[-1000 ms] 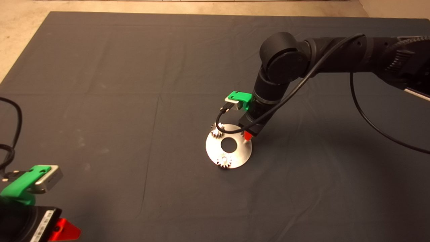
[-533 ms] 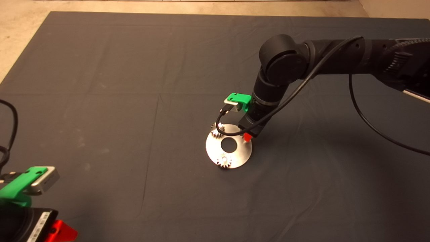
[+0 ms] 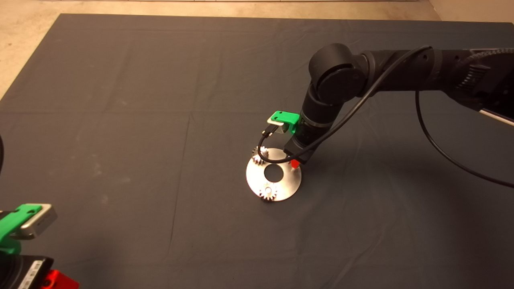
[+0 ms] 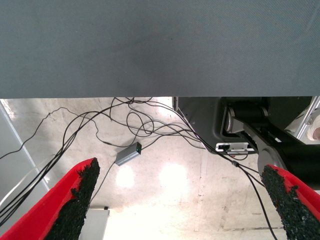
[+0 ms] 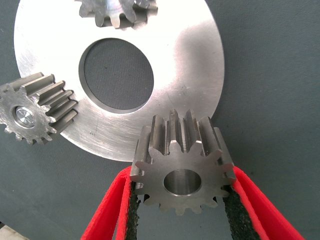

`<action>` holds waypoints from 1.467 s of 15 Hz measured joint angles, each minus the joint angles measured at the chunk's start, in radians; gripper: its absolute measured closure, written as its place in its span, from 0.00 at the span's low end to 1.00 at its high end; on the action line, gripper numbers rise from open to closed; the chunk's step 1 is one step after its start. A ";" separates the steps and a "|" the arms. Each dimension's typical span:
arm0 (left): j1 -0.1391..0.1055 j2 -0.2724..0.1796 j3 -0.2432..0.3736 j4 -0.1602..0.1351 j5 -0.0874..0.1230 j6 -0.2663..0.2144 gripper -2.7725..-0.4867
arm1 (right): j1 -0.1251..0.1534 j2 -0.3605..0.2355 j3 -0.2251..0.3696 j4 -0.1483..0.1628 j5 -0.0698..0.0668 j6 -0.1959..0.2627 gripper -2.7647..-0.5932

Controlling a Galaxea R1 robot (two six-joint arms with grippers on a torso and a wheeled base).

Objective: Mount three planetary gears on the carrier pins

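The round silver plate point(image 3: 252, 176) with a centre hole lies mid-mat. Two planetary gears sit on its carrier pins, one at the far left rim point(image 3: 260, 155) and one at the near rim point(image 3: 268, 193). My right gripper point(image 3: 295, 163) is at the plate's right rim, shut on the third gear point(image 5: 182, 170), which it holds with its hole upright at the plate's edge point(image 5: 185, 65). The other two gears point(image 5: 35, 107) point(image 5: 117, 10) show their pin tops. The third pin is hidden by the held gear. My left gripper point(image 3: 40, 279) is parked at the lower left, open and empty point(image 4: 182, 210).
The dark mat point(image 3: 120, 120) lies wrinkled around the plate. The right arm's black cable point(image 3: 433, 144) loops over the mat on the right. The left wrist view looks past the mat's edge at floor cables point(image 4: 130, 125).
The left gripper has drawn back toward the lower left corner. The right gripper with the gear has barely moved at the plate's right rim.
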 joint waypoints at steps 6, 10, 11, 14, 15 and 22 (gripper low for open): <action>-0.002 -0.014 0.000 0.000 0.000 0.020 0.19 | -0.010 0.000 0.000 -0.004 0.000 0.000 0.80; -0.002 -0.014 0.000 0.000 0.000 0.024 0.19 | -0.010 0.000 0.000 -0.005 0.000 0.000 0.80; -0.002 -0.014 0.000 0.000 0.000 0.024 0.19 | -0.010 0.000 0.000 -0.005 0.000 0.000 0.81; -0.002 -0.014 0.000 0.000 0.000 0.030 0.19 | -0.010 -0.001 0.000 -0.005 0.000 0.000 0.80; -0.002 -0.014 0.000 0.000 0.000 0.032 0.19 | -0.010 -0.001 0.000 -0.005 0.000 0.000 0.81; -0.002 -0.017 0.000 0.000 0.000 0.035 0.19 | -0.021 -0.003 0.000 -0.007 0.000 0.000 0.81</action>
